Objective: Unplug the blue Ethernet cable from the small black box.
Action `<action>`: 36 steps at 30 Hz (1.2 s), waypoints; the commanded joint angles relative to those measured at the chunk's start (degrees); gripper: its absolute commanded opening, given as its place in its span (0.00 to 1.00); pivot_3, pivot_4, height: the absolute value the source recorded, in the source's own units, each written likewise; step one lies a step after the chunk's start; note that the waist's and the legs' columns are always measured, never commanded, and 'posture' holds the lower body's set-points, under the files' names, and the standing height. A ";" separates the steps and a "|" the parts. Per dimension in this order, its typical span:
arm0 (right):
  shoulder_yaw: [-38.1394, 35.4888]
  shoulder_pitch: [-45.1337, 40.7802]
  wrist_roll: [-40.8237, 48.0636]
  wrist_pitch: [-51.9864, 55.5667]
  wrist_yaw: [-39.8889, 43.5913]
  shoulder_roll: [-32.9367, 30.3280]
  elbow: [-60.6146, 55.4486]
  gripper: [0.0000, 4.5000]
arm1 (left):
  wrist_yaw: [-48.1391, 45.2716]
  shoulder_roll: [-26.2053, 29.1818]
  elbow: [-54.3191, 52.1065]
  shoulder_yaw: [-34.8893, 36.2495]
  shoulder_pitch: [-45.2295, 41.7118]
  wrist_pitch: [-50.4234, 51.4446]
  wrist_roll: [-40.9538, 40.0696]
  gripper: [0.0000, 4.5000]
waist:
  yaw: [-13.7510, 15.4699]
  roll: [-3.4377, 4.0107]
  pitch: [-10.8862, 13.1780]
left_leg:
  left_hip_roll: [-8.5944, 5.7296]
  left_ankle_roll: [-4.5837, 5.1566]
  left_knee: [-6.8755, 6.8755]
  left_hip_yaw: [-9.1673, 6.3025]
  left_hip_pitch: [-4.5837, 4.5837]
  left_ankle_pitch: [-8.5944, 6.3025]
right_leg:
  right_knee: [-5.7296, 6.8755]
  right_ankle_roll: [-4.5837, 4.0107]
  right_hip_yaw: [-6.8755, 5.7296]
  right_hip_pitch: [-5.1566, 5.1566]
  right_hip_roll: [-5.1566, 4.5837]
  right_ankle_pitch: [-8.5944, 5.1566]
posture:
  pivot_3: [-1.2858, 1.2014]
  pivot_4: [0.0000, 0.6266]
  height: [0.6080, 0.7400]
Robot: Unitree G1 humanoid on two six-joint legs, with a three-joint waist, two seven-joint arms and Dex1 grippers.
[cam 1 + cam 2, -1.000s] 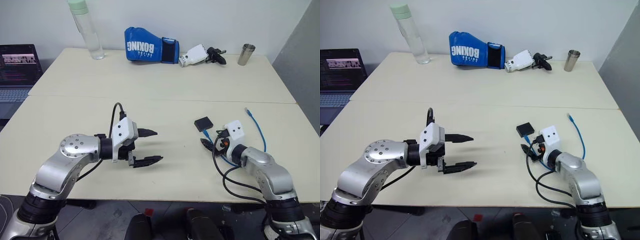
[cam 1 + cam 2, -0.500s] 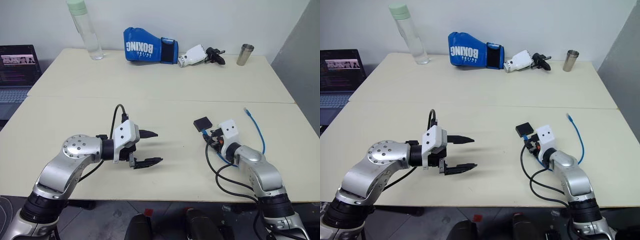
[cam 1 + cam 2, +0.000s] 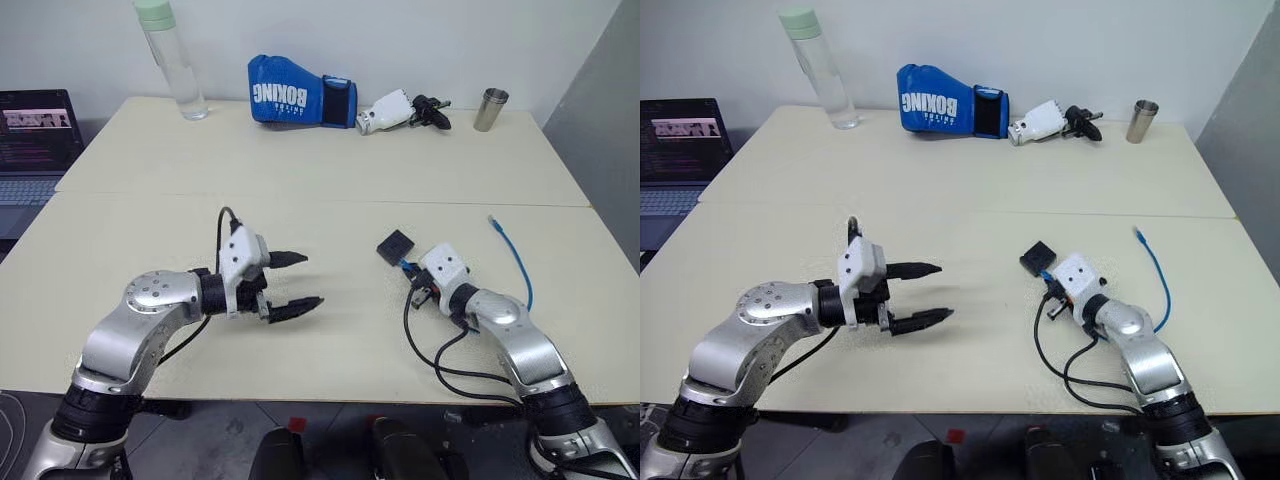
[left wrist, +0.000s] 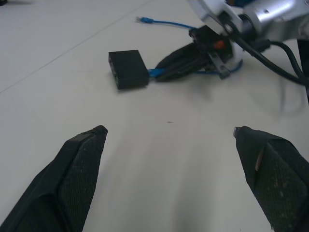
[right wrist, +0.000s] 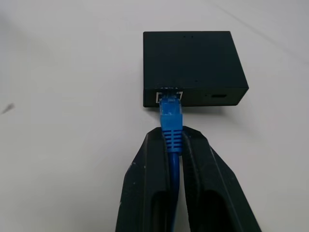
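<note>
The small black box (image 3: 395, 246) lies flat on the cream table (image 3: 330, 190), right of centre. The blue Ethernet cable (image 5: 171, 116) is plugged into a port in the box's near edge. From there it runs back under my right arm and curves to a loose plug (image 3: 493, 219) at the far right. My right gripper (image 5: 172, 137) is shut on the cable's blue boot just behind the plug, a short way from the box. My left gripper (image 3: 312, 279) hovers open over the table's middle, to the left of the box and well apart from it, holding nothing.
Along the back edge stand a blue boxing glove (image 3: 300, 100), a clear water bottle (image 3: 172, 60), a metal cup (image 3: 490, 108) and a spare white gripper part (image 3: 400, 110). A laptop (image 3: 35, 135) sits off the table's left. Black robot cables (image 3: 440, 350) loop by my right arm.
My right gripper rolled, moved left and closed on the blue cable behind the plug. The box shifted slightly left and turned. My left gripper shifted slightly, staying open.
</note>
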 commanded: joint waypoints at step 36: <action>5.36 -18.57 -8.72 -46.91 12.55 -0.14 9.64 0.02 | 5.19 -5.42 8.92 8.65 -11.30 25.07 -23.45 0.52 | 0.17 0.00 0.01 | -0.09 -0.34 0.10 -1.10 -0.03 0.20 | -0.02 -0.05 -0.93 0.39 -0.41 0.00 | 0.52 0.24 1.00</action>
